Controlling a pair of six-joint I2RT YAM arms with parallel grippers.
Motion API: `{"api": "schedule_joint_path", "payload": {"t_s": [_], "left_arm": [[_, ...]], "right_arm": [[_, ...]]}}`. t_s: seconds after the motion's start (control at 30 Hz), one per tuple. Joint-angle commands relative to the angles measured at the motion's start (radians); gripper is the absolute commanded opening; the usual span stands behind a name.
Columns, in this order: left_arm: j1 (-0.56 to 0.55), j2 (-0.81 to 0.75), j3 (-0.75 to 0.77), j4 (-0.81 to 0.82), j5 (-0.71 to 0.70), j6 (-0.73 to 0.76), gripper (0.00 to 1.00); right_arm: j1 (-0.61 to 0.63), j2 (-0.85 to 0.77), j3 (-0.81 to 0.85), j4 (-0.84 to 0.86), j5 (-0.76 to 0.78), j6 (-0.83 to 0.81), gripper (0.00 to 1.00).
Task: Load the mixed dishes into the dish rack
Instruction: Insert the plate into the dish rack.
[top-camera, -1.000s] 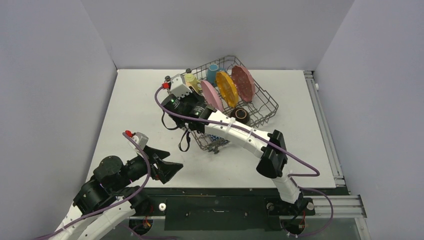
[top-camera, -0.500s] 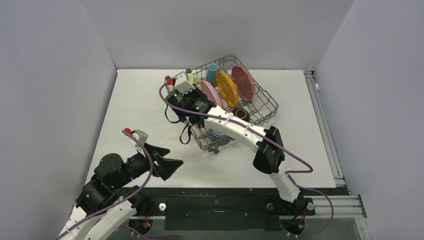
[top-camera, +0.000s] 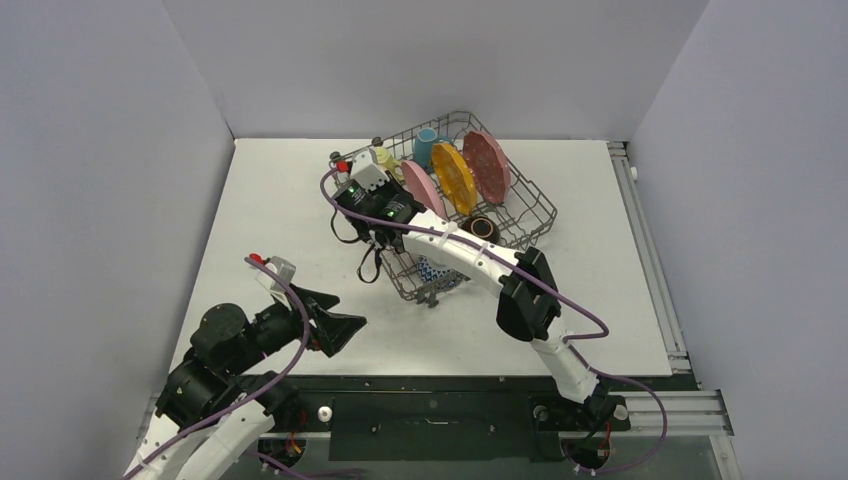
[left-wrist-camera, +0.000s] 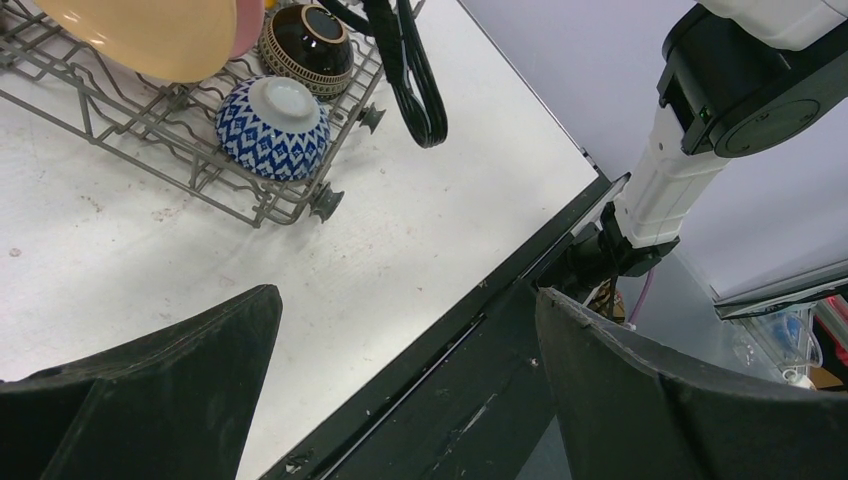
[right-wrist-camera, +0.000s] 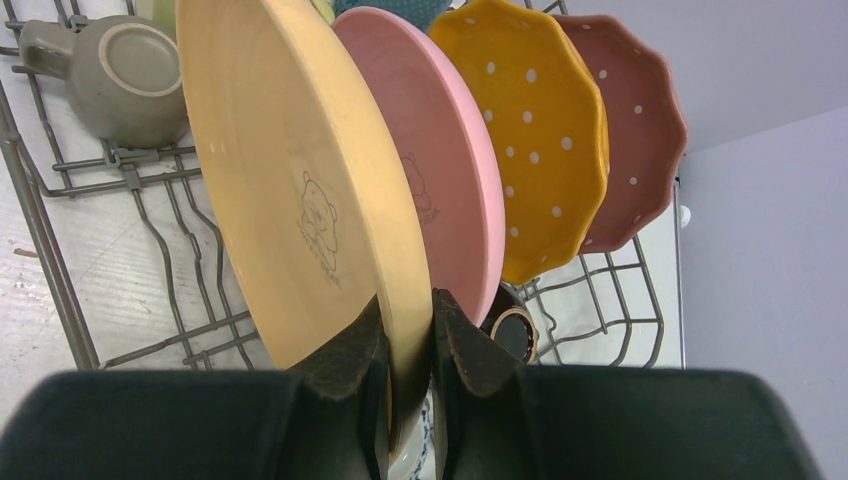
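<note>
My right gripper (right-wrist-camera: 408, 310) is shut on the lower rim of a tan plate (right-wrist-camera: 290, 190) and holds it upright over the dish rack (right-wrist-camera: 60, 270), next to the pink plate (right-wrist-camera: 440, 190). Behind stand the orange dotted plate (right-wrist-camera: 540, 130) and the red dotted plate (right-wrist-camera: 635, 140). An olive mug (right-wrist-camera: 130, 75) lies in the rack. In the top view the right gripper (top-camera: 385, 212) hangs over the rack's (top-camera: 535, 205) left half. A dark-brown bowl (left-wrist-camera: 308, 38) and a blue-white bowl (left-wrist-camera: 273, 113) sit in the near corner. My left gripper (left-wrist-camera: 405, 292) is open and empty.
A light-blue mug (top-camera: 426, 145) and a pale-yellow mug (top-camera: 383, 160) stand at the rack's far end. A black cable loop (left-wrist-camera: 415, 80) hangs from the right arm beside the rack. The left gripper (top-camera: 355, 325) hovers over the table's front edge.
The right arm has shifted the tan plate a little to the right, further in over the rack, uncovering the blue-white bowl. The left gripper has barely moved.
</note>
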Motion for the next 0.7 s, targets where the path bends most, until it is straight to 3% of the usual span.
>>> {"api": "schedule_joint_path", "payload": {"t_s": [0.0, 0.67], "left_arm": [[0.018, 0.014, -0.002, 0.064, 0.032, 0.020, 0.96], [0.078, 0.019, -0.006, 0.080, 0.078, 0.023, 0.96]], "right_arm": [[-0.012, -0.009, 0.036, 0.046, 0.014, -0.006, 0.00], [-0.014, 0.032, 0.008, 0.046, -0.013, 0.016, 0.00]]}}
